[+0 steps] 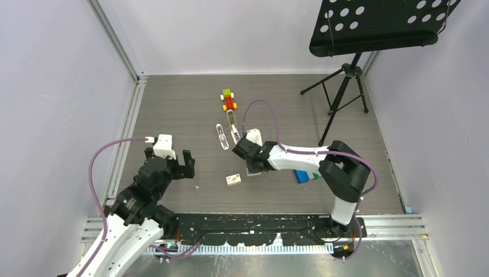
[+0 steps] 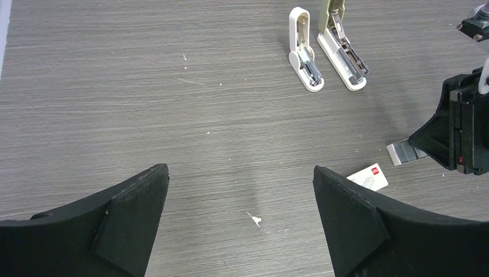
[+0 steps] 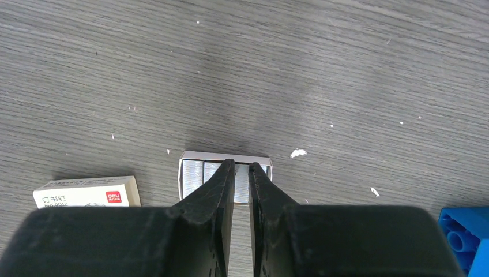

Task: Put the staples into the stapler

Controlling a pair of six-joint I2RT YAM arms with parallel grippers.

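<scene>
R hand (image 3: 241, 169) is clenched to a thin slit. Its tips are down in the open tray of staples (image 3: 193, 179), straddling one strip, and the tray lies flat on the counter (image 1: 173, 104). Small white carton (image 3: 86, 192) w/ red mark lies just beside the tray, not touching it. Stapler (image 1: 233, 124) lies further out on the counter, near the R hand but apart from it (left wrist view shows its metal channel exposed). Shorter white piece (image 1: 221, 137) is just beside the stapler. L hand (image 2: 241, 179) is released, fingers wide apart, over bare counter, well apart from staples & stapler. Blue box (image 1: 305, 176) sits partly under the R arm.
</scene>
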